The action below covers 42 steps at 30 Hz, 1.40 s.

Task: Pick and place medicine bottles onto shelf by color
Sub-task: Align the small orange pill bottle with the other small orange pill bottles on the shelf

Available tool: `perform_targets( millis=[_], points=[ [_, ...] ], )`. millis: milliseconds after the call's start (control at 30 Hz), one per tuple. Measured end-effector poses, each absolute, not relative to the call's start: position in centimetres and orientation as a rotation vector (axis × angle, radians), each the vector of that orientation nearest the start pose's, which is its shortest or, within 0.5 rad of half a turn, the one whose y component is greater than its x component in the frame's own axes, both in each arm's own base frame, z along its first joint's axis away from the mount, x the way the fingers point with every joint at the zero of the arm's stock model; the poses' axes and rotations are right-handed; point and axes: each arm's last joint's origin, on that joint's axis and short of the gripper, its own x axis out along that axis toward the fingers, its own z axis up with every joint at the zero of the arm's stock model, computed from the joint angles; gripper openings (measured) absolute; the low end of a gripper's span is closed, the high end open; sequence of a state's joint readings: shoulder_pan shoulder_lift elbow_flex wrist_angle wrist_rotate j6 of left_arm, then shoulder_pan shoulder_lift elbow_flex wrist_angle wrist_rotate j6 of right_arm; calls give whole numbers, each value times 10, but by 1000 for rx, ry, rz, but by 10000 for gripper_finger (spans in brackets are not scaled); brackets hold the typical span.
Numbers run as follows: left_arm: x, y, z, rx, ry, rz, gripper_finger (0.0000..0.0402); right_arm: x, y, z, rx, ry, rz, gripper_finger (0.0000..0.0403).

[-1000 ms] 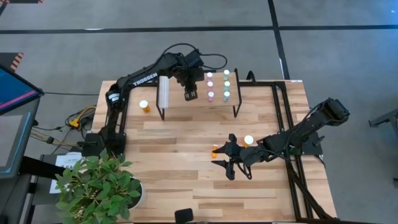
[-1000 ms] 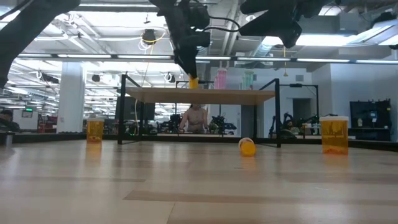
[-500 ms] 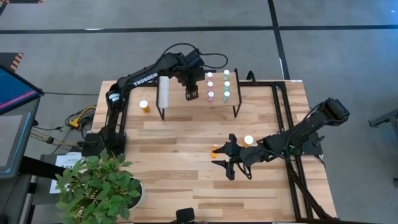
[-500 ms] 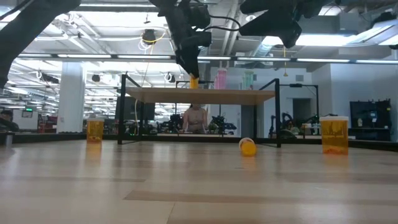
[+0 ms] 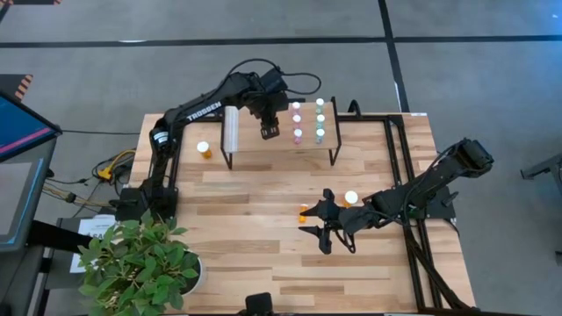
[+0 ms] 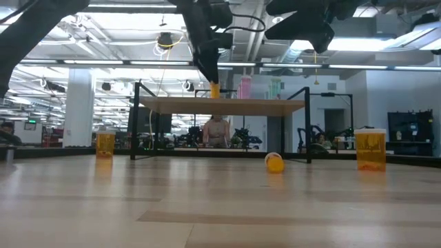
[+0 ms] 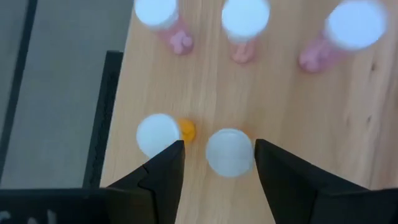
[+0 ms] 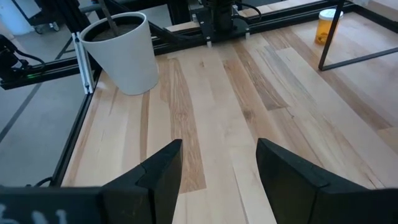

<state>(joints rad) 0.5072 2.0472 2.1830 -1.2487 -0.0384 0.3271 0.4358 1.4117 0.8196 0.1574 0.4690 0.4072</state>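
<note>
The shelf (image 5: 281, 140) stands at the table's far middle, its white ridged strip (image 5: 231, 129) at its left end. Pink (image 5: 297, 120) and pale green bottles (image 5: 320, 118) stand on it in rows. My left gripper (image 7: 217, 163) hovers open over the shelf's left part, its fingers on either side of a white-capped bottle (image 7: 230, 151) without touching it. A second white-capped orange bottle (image 7: 158, 134) stands beside that one. In the low view an orange bottle (image 6: 214, 90) stands on the shelf under this gripper. My right gripper (image 5: 320, 230) is open and empty over the table's near right.
An orange bottle (image 5: 204, 149) stands on the table left of the shelf. A small orange bottle (image 5: 303, 213) and a larger white-capped one (image 5: 351, 198) lie close to my right gripper. A potted plant (image 5: 145, 263) fills the near left corner. Black rails (image 5: 404, 175) run along the right edge.
My left gripper has risen a little above the shelf, its fingers still apart. The bottles stand as before.
</note>
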Motion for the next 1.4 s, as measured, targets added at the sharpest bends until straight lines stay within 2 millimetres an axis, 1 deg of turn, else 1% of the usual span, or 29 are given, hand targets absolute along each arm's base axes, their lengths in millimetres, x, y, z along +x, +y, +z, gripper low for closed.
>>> perform_targets(
  millis=[200,367,467,533,667,767,900,1067,1167,1267,1400],
  points=[
    [367,198,370,28,1047,270,184,277,115,238,215,376,-110,224],
    [367,185,392,60,984,258,184,276,117,238,227,377,-106,224],
    [363,171,407,99,922,245,184,275,116,234,274,412,-133,224],
    [359,160,421,117,857,231,183,273,112,229,306,456,-175,224],
    [351,132,446,162,757,177,183,266,104,217,388,551,-319,224],
    [340,115,463,187,696,155,183,261,100,211,452,593,-410,224],
    [325,100,479,191,650,143,183,259,100,209,484,605,-438,224],
    [307,86,495,103,601,161,183,258,104,210,488,587,-436,224],
    [300,75,499,95,563,153,182,256,104,207,504,569,-461,224],
    [293,62,495,122,531,167,178,253,102,200,538,571,-495,224],
    [276,46,475,138,459,180,159,247,99,189,577,584,-534,224]
  ],
)
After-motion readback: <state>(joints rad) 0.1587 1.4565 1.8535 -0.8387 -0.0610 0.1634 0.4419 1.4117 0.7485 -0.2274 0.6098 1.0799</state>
